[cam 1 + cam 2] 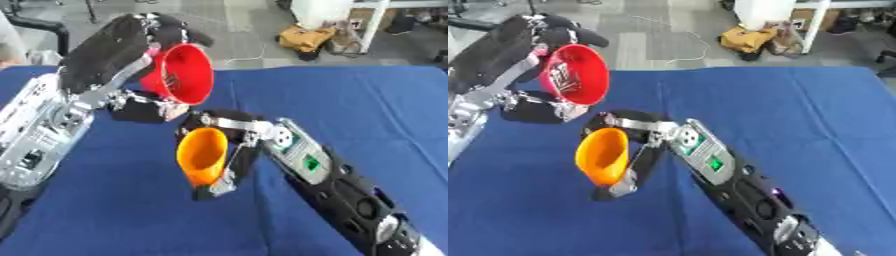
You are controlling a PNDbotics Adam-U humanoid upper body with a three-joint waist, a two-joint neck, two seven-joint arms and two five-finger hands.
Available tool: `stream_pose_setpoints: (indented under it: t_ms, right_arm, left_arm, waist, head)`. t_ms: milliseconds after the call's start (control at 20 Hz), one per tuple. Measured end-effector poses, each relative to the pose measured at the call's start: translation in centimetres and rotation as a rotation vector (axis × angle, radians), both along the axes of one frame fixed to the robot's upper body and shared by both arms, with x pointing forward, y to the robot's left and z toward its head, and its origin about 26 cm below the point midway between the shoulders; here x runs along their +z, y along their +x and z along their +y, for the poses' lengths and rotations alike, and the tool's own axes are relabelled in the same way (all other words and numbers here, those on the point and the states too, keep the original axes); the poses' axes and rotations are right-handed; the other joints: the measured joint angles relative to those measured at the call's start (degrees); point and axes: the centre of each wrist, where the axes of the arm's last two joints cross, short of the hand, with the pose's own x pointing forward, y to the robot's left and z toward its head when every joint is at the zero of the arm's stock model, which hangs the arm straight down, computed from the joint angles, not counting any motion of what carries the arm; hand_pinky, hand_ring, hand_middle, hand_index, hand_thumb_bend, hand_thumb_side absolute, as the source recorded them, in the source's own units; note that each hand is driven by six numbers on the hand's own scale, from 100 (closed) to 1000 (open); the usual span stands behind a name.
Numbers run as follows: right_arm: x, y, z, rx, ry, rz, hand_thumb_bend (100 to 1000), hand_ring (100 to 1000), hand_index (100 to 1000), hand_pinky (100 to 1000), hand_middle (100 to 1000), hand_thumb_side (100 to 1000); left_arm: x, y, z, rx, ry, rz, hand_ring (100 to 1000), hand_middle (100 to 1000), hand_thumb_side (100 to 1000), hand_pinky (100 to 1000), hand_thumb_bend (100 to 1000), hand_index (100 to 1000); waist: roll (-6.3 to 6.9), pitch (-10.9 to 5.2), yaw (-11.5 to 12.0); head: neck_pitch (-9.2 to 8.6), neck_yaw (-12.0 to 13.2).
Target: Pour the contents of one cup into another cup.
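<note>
- You are in the pour itself: both cups are lifted off the blue table (367, 100) and brought together above its left half, nearer the far edge than the near one.
- Your left hand (118, 45) has its fingers and thumb curled round the red cup (179, 74), which is tipped hard onto its side with the mouth facing right and slightly down. Inside it you can see small pale pieces (in the right eye view they seem to cling to the wall rather than slide out).
- Your right hand (229, 150) is wrapped round the orange cup (202, 156), just below the red one and a little to its right. This cup is tilted too, its mouth turned toward the left and not squarely upward.
- The red rim hangs near the orange rim, apart from it, not touching.
- The next move calls for turning the orange cup's mouth up under the red lip, then tipping the red cup further.
- As they stand, the contents could drop past the orange rim onto the table.
</note>
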Motion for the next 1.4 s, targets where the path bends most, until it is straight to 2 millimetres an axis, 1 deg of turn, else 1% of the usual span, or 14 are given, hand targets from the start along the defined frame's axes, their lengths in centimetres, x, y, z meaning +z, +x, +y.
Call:
stream_pose_setpoints:
  t_ms: [600,1150,1250,1300,1400]
  right_arm:
    - [0.07,-0.03,0.02,0.003,0.003,0.001,270,415,444,223,288,153]
    - [0.08,-0.03,0.02,0.002,0.001,0.005,273,416,444,224,289,156]
    - [0.08,-0.03,0.02,0.002,0.002,0.006,274,416,444,224,289,156]
    - [0.09,-0.03,0.02,0.003,0.003,0.006,274,416,444,224,289,156]
    - [0.09,-0.04,0.02,0.003,0.004,0.007,273,416,444,223,289,156]
  left_arm:
    - [0.12,-0.15,-0.04,0.0,0.068,-0.095,321,361,100,200,440,815]
    - [0.14,-0.25,-0.01,0.0,0.101,-0.157,328,362,100,206,449,817]
    - [0.14,-0.24,0.05,0.001,0.108,-0.166,332,364,100,192,457,818]
    - [0.15,-0.22,0.13,0.003,0.115,-0.171,335,365,100,162,461,819]
    - [0.16,-0.2,0.22,0.004,0.127,-0.182,338,366,100,173,468,821]
  waist:
    - [0.0,0.0,0.0]
    - [0.0,0.0,-0.1]
    - [0.0,0.0,-0.1]
    - [0.0,0.0,-0.1]
    - [0.0,-0.01,-0.1]
  head:
    - [0.0,0.1]
    - [0.0,0.1]
    - [0.0,0.1]
    - [0.0,0.1]
    - [0.0,0.1]
